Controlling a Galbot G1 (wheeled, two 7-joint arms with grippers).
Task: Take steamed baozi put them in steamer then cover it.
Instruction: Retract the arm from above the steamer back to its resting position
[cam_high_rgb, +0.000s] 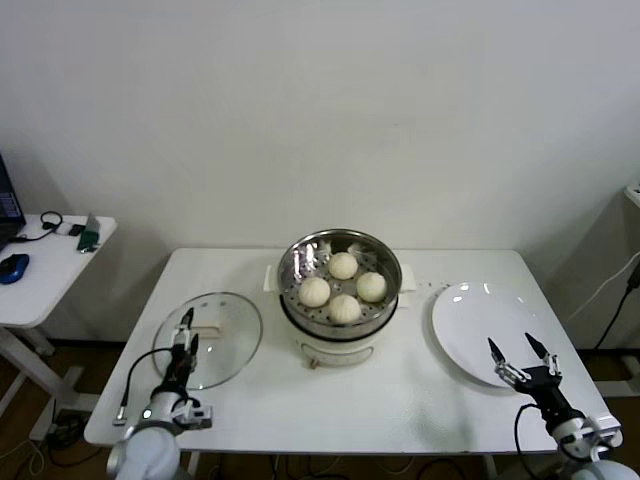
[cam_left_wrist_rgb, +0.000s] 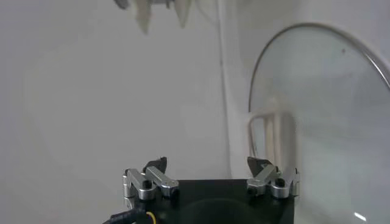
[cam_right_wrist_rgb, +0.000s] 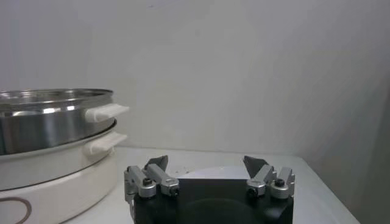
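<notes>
Steamed baozi: four steamed baozi (cam_high_rgb: 343, 287) sit clustered on the perforated tray inside the steamer, well apart from both sets of fingers.
Steamer: the steamer (cam_high_rgb: 340, 262) stands uncovered at mid-table, its steel pot on a white base; seen from the right wrist, the steamer (cam_right_wrist_rgb: 46, 131) rises off to one side beyond the fingertips, side handle jutting out.
Cover: the cover (cam_high_rgb: 225, 336) lies flat on the table beside the steamer, directly under the left fingers; its cream handle is just beside the fingertips. In the left wrist view the cover (cam_left_wrist_rgb: 329, 115) spreads ahead of one fingertip.
Left gripper: the left gripper (cam_high_rgb: 186, 330) hovers over the lid's near side, fingers spread wide, holding nothing; left gripper (cam_left_wrist_rgb: 210, 167).
Right gripper: the right gripper (cam_high_rgb: 523, 351) hangs at the near edge of the plate, fingers splayed wide and empty; right gripper (cam_right_wrist_rgb: 207, 163).
Plate: a bare white plate (cam_high_rgb: 470, 320) lies just ahead of the right fingertips.
Table: a white table (cam_high_rgb: 400, 400) carries everything.
</notes>
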